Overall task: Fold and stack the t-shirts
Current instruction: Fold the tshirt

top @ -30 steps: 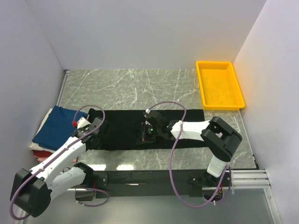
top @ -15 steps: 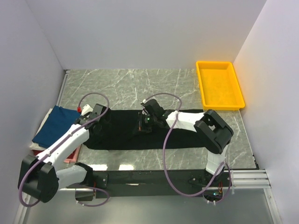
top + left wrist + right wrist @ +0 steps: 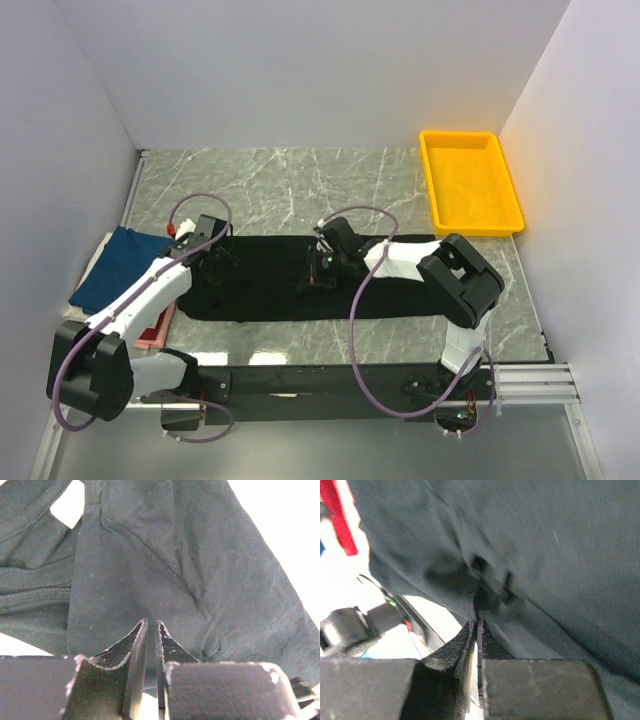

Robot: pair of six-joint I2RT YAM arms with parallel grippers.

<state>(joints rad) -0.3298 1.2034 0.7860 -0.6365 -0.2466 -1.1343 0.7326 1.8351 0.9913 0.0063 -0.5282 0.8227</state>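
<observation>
Black tee (image 3: 270, 292) lies flat on table (image 3: 280, 190), spread as one long band running L–R under both hands. L gripper (image 3: 218, 256) sits over the tee's L end, tips down at the cloth. Wrist view: fingers (image 3: 141, 639) nearly together w/ a thin slit btwn them. Cloth just past the tips is fairly flat, w/ one crease running off to the tips' right. Can't tell if any cloth sits in the slit, so grip unclear. Ribbed collar edge (image 3: 35, 577) is ahead-left of the tips. R gripper (image 3: 316, 275) is approx mid-band, well to the right of L gripper. Wrist view: fingers (image 3: 465, 645) pressed together, only a hairline btwn. Cloth puckers into a dark knot just ahead of the tips, but no pinch shows on the black tee. Rest of the tee fills the view ahead and right of R tips. A red strip sits far up-left, blurred, can't ID. Folded stack is just outboard (left) of L gripper at the table's L edge: navy tee (image 3: 118, 268) on top, edges of red tee (image 3: 163, 318) and pink tee (image 3: 148, 342) showing below it on the near side. Tray (image 3: 430, 190), yellow, is far right of R gripper toward the back, near the tee's far R corner.
</observation>
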